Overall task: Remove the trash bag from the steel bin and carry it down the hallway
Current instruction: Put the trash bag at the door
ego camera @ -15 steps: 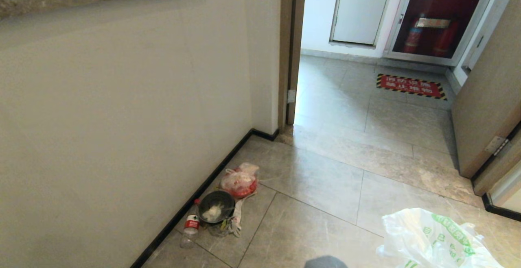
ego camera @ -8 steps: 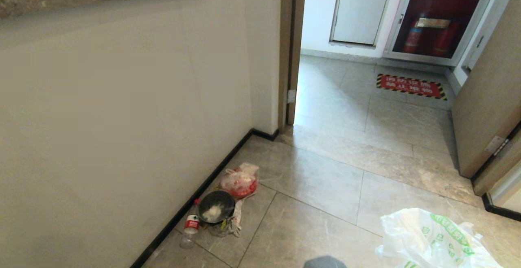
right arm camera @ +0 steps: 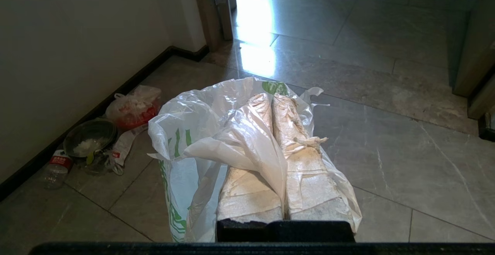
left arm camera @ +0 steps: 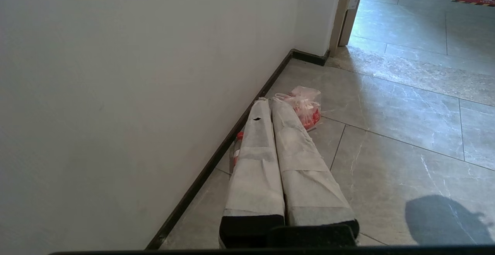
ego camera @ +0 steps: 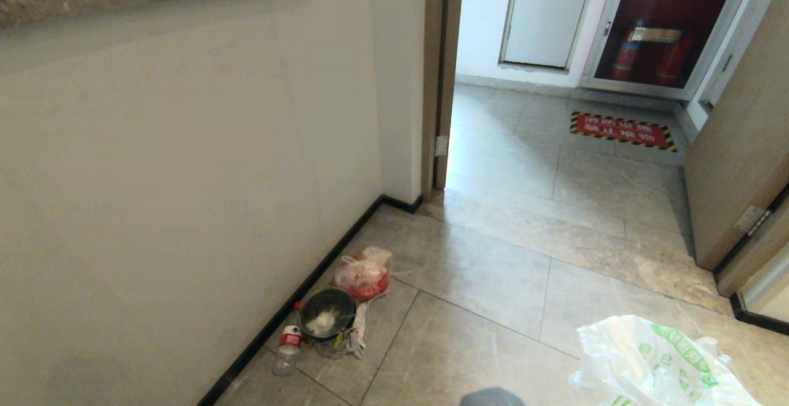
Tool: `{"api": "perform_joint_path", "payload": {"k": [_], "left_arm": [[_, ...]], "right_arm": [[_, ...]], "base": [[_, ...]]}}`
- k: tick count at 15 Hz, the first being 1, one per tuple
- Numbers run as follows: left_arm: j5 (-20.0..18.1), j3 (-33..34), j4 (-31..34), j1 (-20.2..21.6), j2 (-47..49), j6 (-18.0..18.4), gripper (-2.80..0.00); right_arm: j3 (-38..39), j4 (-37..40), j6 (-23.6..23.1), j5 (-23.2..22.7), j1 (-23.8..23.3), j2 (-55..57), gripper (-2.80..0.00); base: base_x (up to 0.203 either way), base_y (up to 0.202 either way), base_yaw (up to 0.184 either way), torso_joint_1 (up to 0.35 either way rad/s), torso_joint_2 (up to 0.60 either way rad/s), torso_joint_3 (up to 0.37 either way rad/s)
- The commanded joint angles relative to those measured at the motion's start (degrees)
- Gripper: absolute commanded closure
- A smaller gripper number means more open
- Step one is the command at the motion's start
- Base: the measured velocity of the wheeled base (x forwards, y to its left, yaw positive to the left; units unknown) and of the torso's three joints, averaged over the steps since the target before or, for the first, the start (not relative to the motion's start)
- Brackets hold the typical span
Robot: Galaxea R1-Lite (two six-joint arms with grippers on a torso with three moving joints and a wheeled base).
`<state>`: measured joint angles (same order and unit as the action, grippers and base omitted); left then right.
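Grey-tiled hallway. Right hand clamped on trash bag, carry step underway; left hand closed, empty. Next: drive through doorway ahead.

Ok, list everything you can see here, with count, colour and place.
trash bag: one, translucent white with green print, draped over the right pincer, off the floor
red-and-clear plastic bag: one, on the floor by the left wall
bowl: one, dark, white bits inside, just nearer than that bag
bottle: one, clear, red label and cap, lying by the baseboard
floor sign: one, red, striped border, beyond the doorway
extinguisher cabinet: one, red inside, far wall
left pincer: white-wrapped, shut, empty
right pincer: white-wrapped, shut on the trash bag
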<state>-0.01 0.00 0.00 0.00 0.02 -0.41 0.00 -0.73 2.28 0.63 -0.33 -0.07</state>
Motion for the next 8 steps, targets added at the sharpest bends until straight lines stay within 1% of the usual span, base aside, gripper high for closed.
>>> {"api": "perform_joint_path", "payload": {"k": [1,8], "left_arm": [[0.0,0.0,0.0,0.0,0.0,0.0,0.00],[0.0,0.0,0.0,0.0,0.0,0.0,0.00]], "right_arm": [[0.1,0.0,0.0,0.0,0.0,0.0,0.00],[0.1,0.0,0.0,0.0,0.0,0.0,0.00]], "base": [[0.000,0.000,0.000,0.000,0.00,0.000],[0.000,0.000,0.000,0.000,0.00,0.000]]}}
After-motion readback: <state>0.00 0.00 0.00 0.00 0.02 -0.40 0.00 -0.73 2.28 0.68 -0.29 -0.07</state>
